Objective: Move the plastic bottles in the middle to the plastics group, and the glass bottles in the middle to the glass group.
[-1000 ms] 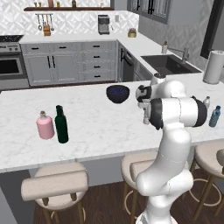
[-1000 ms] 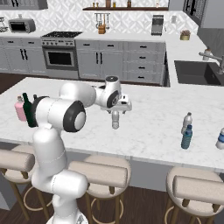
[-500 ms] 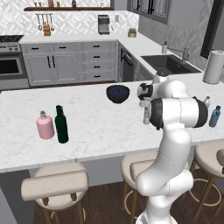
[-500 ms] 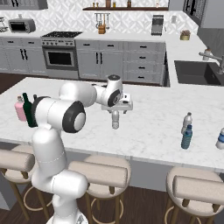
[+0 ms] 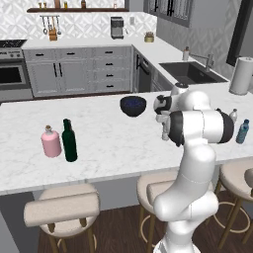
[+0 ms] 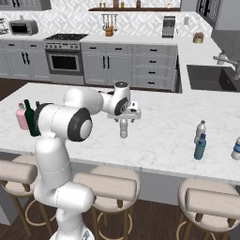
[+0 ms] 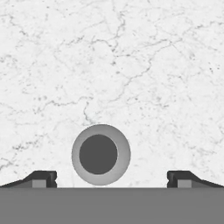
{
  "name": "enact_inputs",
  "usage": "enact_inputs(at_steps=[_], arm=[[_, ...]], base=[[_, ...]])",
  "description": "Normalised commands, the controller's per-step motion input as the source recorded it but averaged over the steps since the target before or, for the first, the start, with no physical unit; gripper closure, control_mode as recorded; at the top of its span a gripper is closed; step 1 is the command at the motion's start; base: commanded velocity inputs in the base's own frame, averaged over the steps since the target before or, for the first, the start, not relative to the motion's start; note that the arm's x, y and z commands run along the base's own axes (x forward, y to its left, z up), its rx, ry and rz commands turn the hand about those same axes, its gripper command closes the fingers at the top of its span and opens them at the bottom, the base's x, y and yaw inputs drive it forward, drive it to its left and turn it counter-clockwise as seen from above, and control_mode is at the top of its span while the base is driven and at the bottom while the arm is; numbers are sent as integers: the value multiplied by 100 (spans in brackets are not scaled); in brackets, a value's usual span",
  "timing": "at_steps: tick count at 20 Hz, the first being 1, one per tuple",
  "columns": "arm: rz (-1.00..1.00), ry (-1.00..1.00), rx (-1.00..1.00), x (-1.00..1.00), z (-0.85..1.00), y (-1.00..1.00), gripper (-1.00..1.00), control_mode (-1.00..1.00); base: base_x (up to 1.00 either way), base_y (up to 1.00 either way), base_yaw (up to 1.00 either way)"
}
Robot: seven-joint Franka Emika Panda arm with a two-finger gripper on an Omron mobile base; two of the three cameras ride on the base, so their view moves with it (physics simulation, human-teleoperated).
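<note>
L to R: green glass bottle (image 5: 69, 142) stands just beside pink flask (image 5: 51, 143), my gripper (image 7: 112, 178) hangs w/ fingers wide apart over a small grey bottle top (image 7: 101, 154), blue plastic bottle (image 6: 200, 147) stands near clear bottle (image 6: 200, 130).

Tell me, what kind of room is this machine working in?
It looks like a home kitchen, computer-rendered. A stove with an oven stands among grey cabinets, a sink with a faucet is set in the far counter, and bar stools line a marble island holding bottles.
</note>
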Motion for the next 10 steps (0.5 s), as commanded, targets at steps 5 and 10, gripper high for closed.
enact_inputs(at_steps=[5,10], arm=[[0,0,0,1,-9,1,-100,-100],[0,0,0,6,-9,0,-100,-100]], base=[[0,0,0],[0,0,0]])
